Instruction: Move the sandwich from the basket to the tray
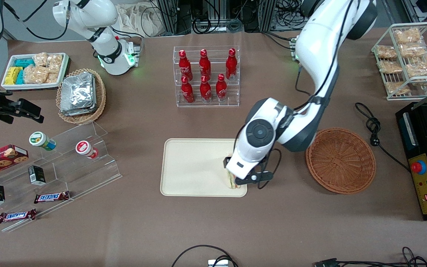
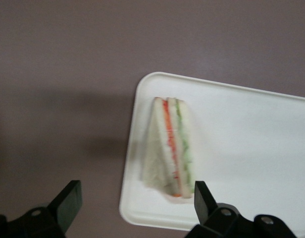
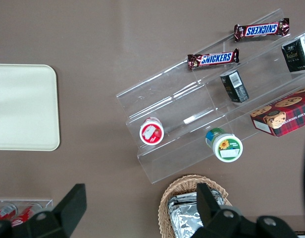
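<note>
A matte brown table (image 1: 213, 230) fills the front view, with cables and equipment frames along its upper edge. At centre lies the cream tray (image 1: 195, 167), flat, smooth and round-cornered; the sandwich (image 2: 171, 148), a triangular wedge of pale bread with orange-red and green filling stripes, rests on the tray at the corner nearest the basket (image 1: 341, 160), a round reddish-brown wicker bowl at centre right. The left arm's gripper (image 2: 135, 198) hovers above the sandwich, its black fingers (image 2: 67, 199) spread wide and clear of it, holding nothing. In the upper centre, a clear acrylic rack holds red Coca-Cola bottles (image 1: 205, 76). At lower left, stepped clear shelves (image 1: 69, 163) carry two bars reading "SNICKERS" (image 1: 51, 197). A tan wicker basket of crinkled foil packets (image 1: 78, 93) sits at upper left.
</note>
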Robot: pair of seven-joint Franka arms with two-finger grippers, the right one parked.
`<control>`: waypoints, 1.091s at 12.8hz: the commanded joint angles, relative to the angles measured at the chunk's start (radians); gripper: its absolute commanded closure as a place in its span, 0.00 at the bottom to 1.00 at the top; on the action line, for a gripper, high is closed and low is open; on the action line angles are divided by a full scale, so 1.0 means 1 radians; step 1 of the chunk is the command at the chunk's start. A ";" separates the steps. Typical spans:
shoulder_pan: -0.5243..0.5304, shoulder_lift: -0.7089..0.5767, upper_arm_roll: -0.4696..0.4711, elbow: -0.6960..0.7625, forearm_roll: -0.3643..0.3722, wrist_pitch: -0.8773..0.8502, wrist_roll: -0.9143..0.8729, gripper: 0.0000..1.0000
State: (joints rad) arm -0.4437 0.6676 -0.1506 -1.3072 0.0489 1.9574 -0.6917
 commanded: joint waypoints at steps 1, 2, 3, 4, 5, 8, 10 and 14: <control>0.086 -0.291 -0.001 -0.414 0.000 0.105 0.119 0.00; 0.101 -0.400 -0.001 -0.567 0.000 0.188 0.160 0.00; 0.118 -0.484 -0.001 -0.680 -0.001 0.236 0.202 0.00; 0.149 -0.544 -0.001 -0.737 -0.003 0.235 0.214 0.00; 0.180 -0.592 -0.001 -0.760 -0.003 0.210 0.222 0.00; 0.305 -0.614 0.000 -0.648 -0.015 0.014 0.346 0.00; 0.393 -0.577 0.000 -0.496 -0.017 -0.108 0.350 0.00; 0.497 -0.472 0.000 -0.224 -0.061 -0.289 0.402 0.00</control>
State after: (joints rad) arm 0.0260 0.0984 -0.1348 -1.6854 0.0267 1.7571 -0.3127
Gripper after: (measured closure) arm 0.000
